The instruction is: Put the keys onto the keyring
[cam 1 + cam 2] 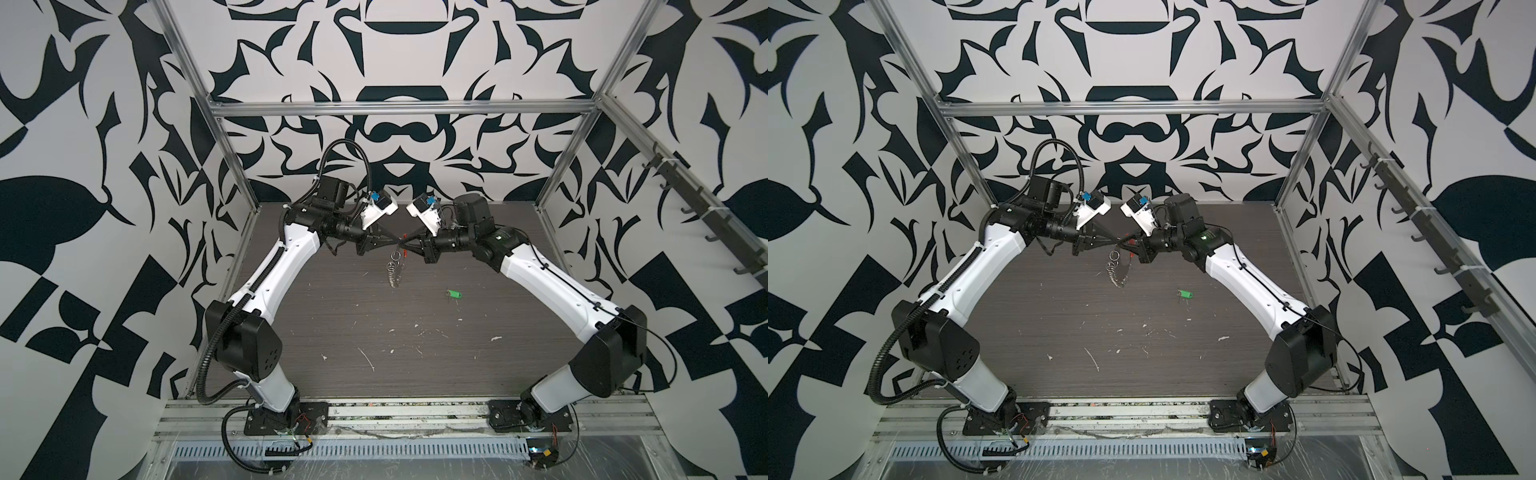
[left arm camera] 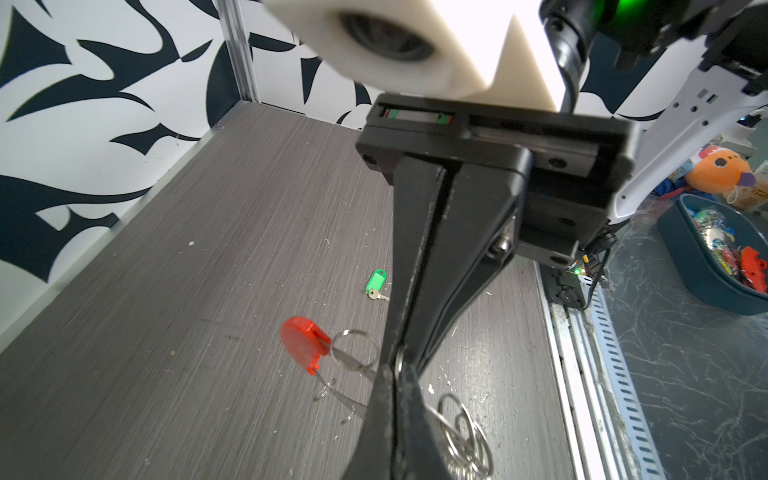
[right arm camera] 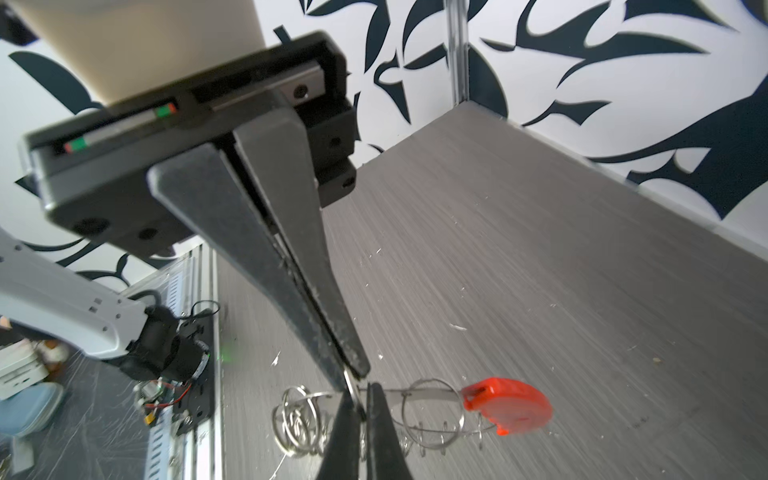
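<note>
The keyring [image 1: 396,270] [image 1: 1116,271] hangs in the air above the middle of the table, between the two grippers. It is a wire loop with several silver rings [image 2: 461,432] [image 3: 299,419] and a red-orange plastic piece [image 2: 303,345] [image 3: 509,401]. My left gripper [image 1: 398,241] [image 2: 392,374] and right gripper [image 1: 405,241] [image 3: 362,388] meet tip to tip. Both are shut on a silver ring of the keyring. The keys [image 1: 454,294] [image 1: 1185,294] [image 2: 376,282], a green tag with a small metal piece, lie flat on the table. They are to the right of the hanging keyring and nearer the front, with nothing touching them.
White scraps [image 1: 368,357] dot the grey table. Aluminium frame posts [image 1: 232,166] stand at the back corners, and a rail [image 1: 374,415] runs along the front. Off the table, a dark blue bin [image 2: 685,257] holds coloured items beside an orange plush toy [image 2: 719,166].
</note>
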